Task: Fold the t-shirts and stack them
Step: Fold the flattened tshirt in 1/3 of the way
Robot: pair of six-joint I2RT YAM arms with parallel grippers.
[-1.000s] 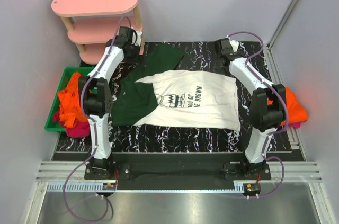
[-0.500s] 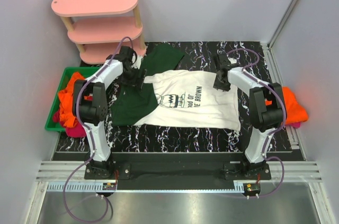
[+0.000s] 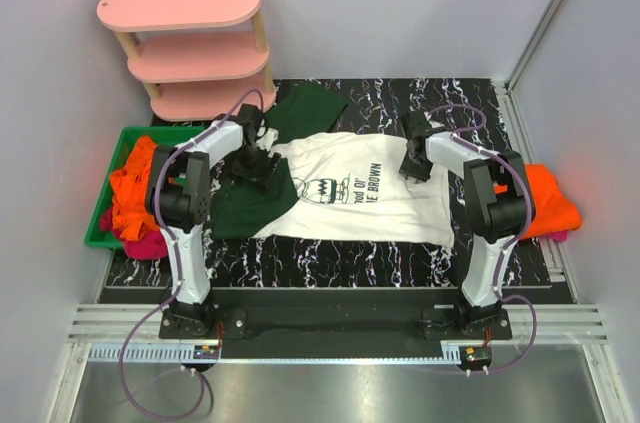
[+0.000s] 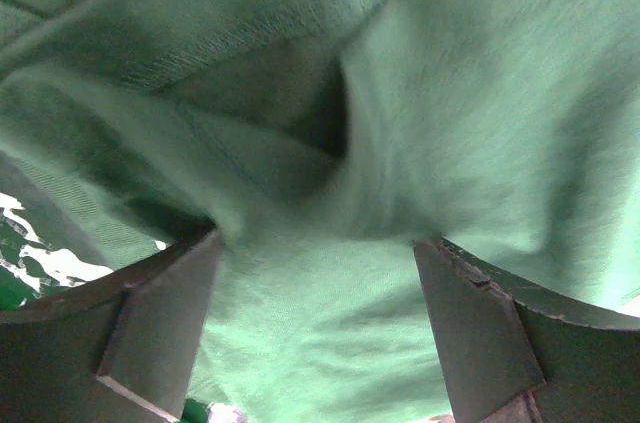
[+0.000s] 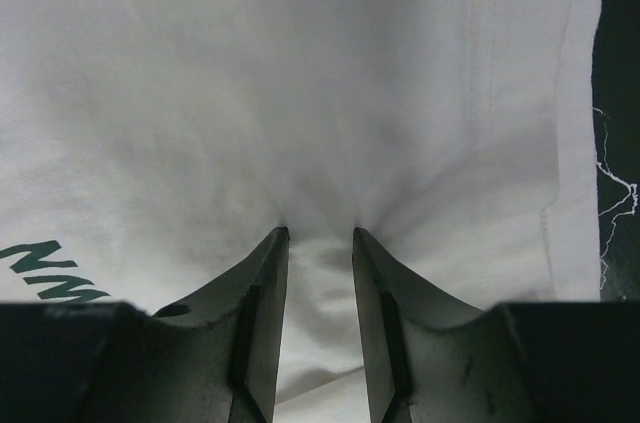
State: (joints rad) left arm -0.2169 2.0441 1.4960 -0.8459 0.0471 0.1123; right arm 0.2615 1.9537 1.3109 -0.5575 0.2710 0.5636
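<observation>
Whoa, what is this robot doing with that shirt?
The robot is working on a white t-shirt with dark green sleeves, spread flat on the black marbled table. The right gripper is partly open on the white cloth near its hem. The left gripper stands open over a green sleeve, with cloth bunched between its fingers. An orange t-shirt waits in a green bin at the left, and another orange garment lies at the table's right edge.

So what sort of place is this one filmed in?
Probably a lab test cell, not a home: bare white walls boxing in a black marbled table, a pink shelf, and a green bin of shirts as props.
</observation>
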